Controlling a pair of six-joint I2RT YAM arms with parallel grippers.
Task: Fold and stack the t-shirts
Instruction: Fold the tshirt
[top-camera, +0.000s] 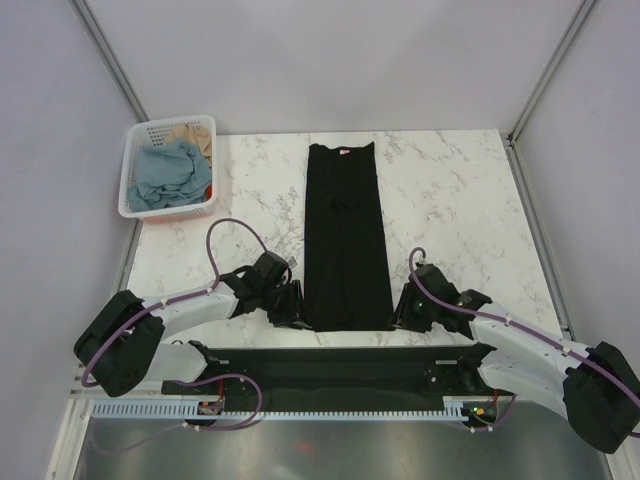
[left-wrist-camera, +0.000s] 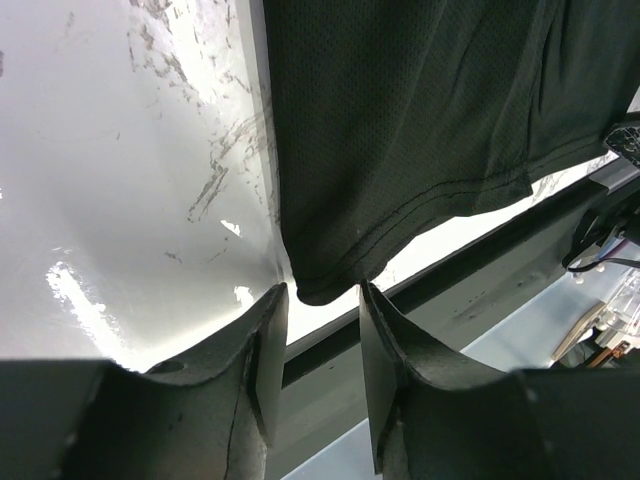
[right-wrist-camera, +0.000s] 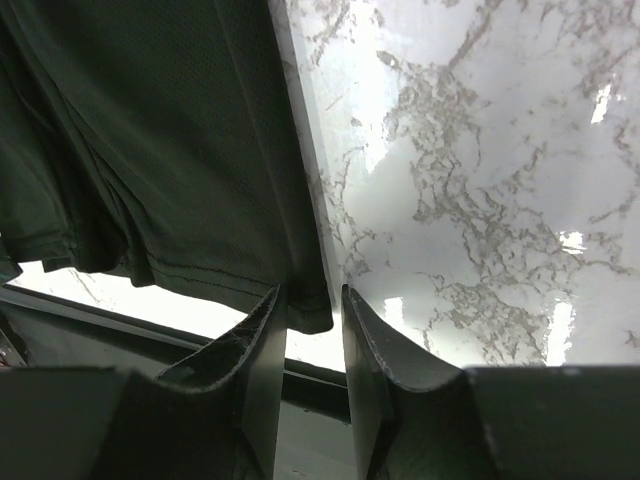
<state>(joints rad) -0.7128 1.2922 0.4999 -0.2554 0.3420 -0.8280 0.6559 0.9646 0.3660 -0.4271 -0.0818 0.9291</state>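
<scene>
The black t-shirt (top-camera: 345, 235) lies on the marble table, folded lengthwise into a long strip, pinkish neck label (top-camera: 345, 152) at the far end. My left gripper (top-camera: 291, 306) sits at its near left hem corner and my right gripper (top-camera: 402, 308) at its near right corner. In the left wrist view the left gripper (left-wrist-camera: 322, 292) is open, with the hem corner (left-wrist-camera: 320, 285) lying at its tips. In the right wrist view the right gripper (right-wrist-camera: 311, 292) is open, with the hem corner (right-wrist-camera: 310, 312) reaching between its fingers. A dusty blue shirt (top-camera: 165, 175) and a tan one (top-camera: 195, 135) lie crumpled in the basket.
The white slotted basket (top-camera: 133, 152) stands at the table's far left corner. The table's near edge and a dark rail (left-wrist-camera: 470, 265) run just on the near side of both grippers. Grey walls enclose the table on three sides.
</scene>
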